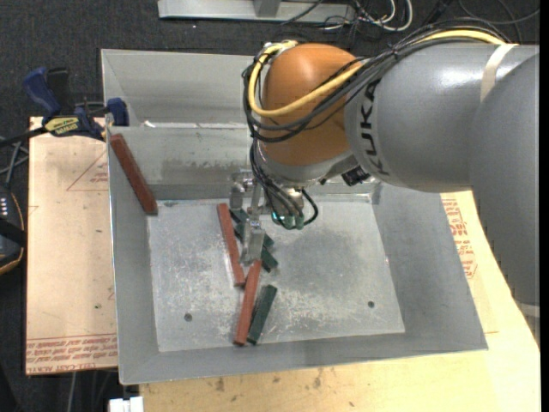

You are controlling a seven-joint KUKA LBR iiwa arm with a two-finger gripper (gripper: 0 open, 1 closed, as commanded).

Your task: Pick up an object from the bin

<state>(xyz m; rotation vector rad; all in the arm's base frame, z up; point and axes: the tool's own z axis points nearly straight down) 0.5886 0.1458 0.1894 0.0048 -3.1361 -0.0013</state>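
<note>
Orange wrist cover (304, 101) above tool (256, 230), opening cannot be told, over brown sticks (231, 245) mid-bin, bare bin floor (343, 273) rightward

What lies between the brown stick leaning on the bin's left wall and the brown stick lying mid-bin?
Nothing. The camera view shows only bare bin floor between the leaning stick and the mid-bin stick.
</note>
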